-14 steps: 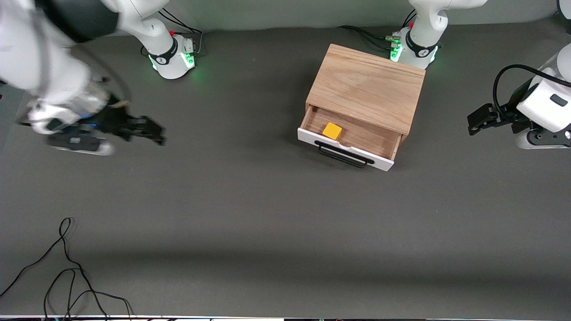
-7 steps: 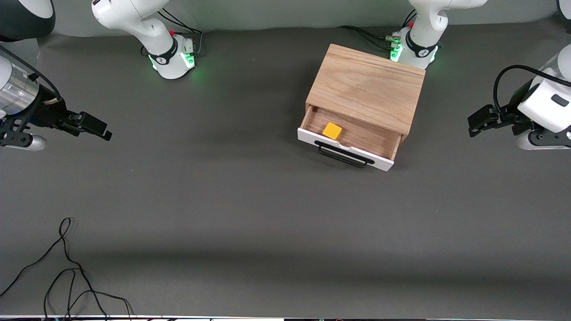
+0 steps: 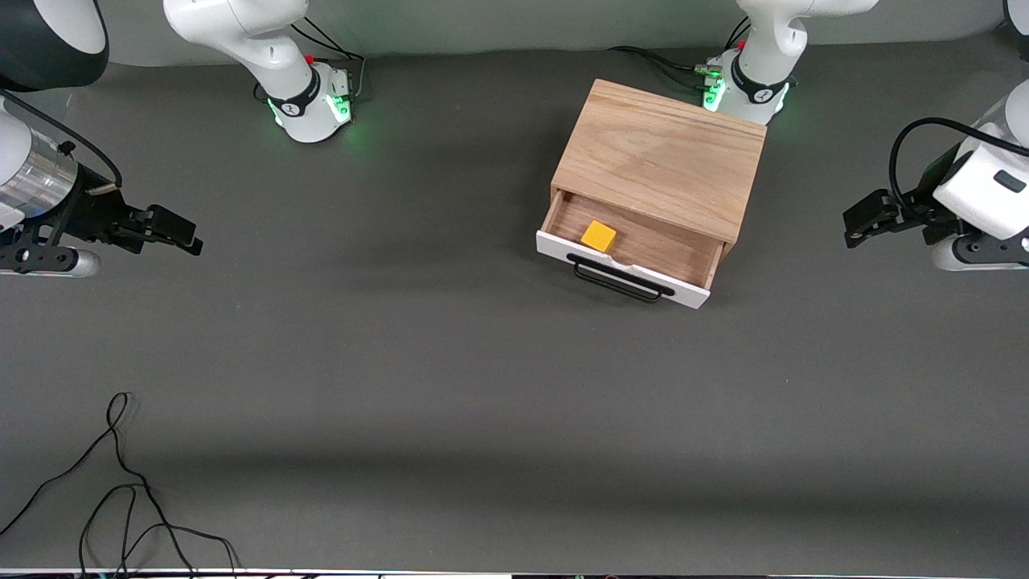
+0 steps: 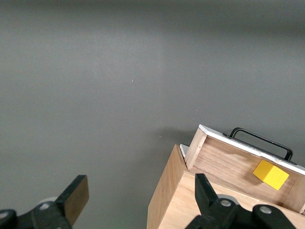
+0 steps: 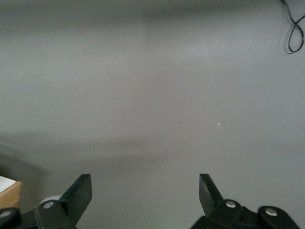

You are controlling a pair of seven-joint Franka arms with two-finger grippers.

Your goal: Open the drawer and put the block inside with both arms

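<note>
The light wooden box [image 3: 663, 157] stands near the left arm's base. Its white-fronted drawer [image 3: 623, 269] with a black wire handle [image 3: 619, 280] is pulled open. The yellow block [image 3: 599, 236] lies inside the drawer on the wood floor, also seen in the left wrist view [image 4: 270, 174]. My left gripper [image 3: 857, 223] is open and empty, off the box toward the left arm's end of the table. My right gripper [image 3: 181, 233] is open and empty, at the right arm's end of the table, over bare mat. The right wrist view shows its open gripper [image 5: 143, 191] over grey mat.
A black cable [image 3: 120, 482] loops on the mat near the front camera at the right arm's end, and shows in the right wrist view [image 5: 295, 28]. The arm bases [image 3: 309, 100] [image 3: 744, 88] stand along the table's edge farthest from the front camera.
My right arm swung away from the table's middle to the right arm's end of the table and has nearly stopped. The left arm, drawer and block have not moved.
</note>
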